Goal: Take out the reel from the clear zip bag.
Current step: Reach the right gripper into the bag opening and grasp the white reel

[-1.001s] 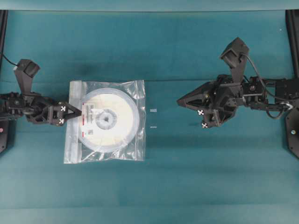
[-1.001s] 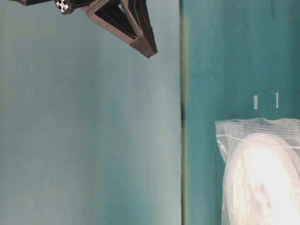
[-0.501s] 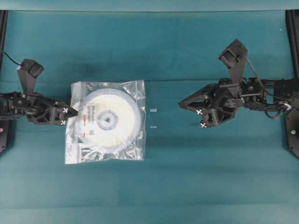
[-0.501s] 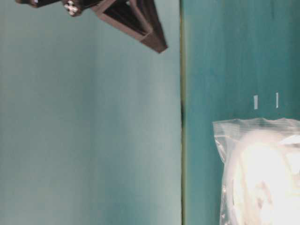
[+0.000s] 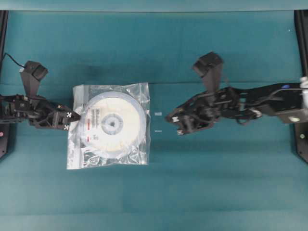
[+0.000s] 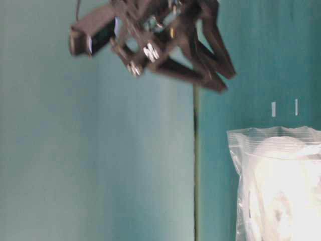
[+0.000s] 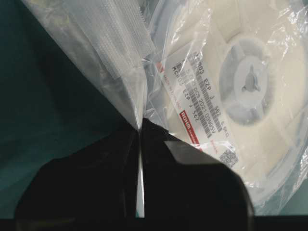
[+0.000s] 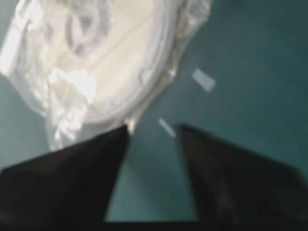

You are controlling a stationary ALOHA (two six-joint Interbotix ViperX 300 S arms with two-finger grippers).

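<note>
Teal surface (image 5: 192,183) under everything. Right arm stretched level toward centre, right pincer (image 5: 172,120) spread, near two small tape marks (image 5: 158,114). Clear zip bag (image 5: 139,154) flat, zip strip leftward, pinched by left pincer (image 5: 76,120). Reel (image 5: 114,123) flat inside, label leftward.

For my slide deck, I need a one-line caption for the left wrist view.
Left tool pinches the clear zip bag near its zip strip, with the labelled reel inside.
</note>
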